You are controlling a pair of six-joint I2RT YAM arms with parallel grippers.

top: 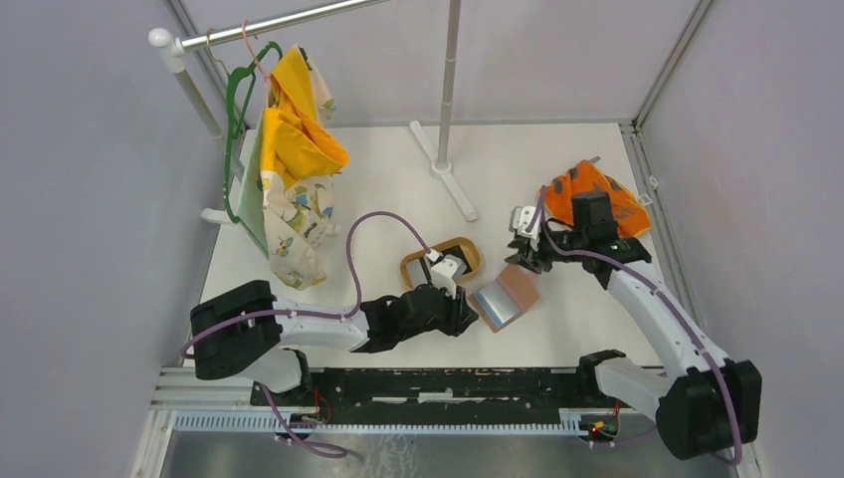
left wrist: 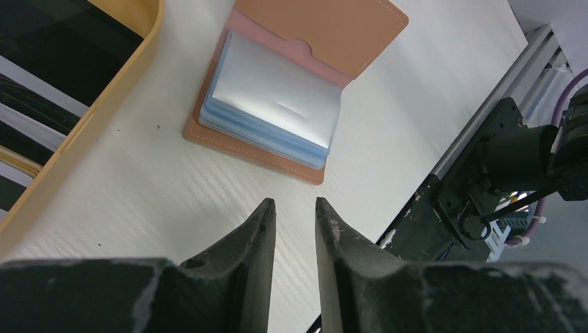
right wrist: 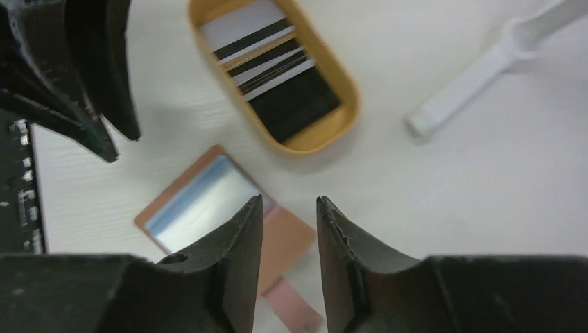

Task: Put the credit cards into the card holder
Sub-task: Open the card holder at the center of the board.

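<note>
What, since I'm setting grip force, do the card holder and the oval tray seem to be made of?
Card holder: looks like matte brown leather or imitation, stitched along the edge; its inner sleeves seem glossy bluish plastic, judging by the sheen. Tray: smooth mustard-yellow plastic, by the look; no grain shows.

Bright, even, diffuse light from above. Table [top: 557, 189] rendered almost blown-out white in overhead view; shadows faint, soft, kept close under arms. Overhead view sharp throughout; enclosure posts seen leaning outward toward corners. Left wrist view: card holder [left wrist: 277, 104] crisp, pale sheen and short glare streak caught on its clear pocket; left gripper [left wrist: 295, 208] underexposed, slightly soft near bottom edge. Right wrist view blurred overall: tray [right wrist: 308, 146] and credit cards [right wrist: 277, 76] smeared, right gripper [right wrist: 290, 205] dark, soft shadow thrown beside tray.
</note>
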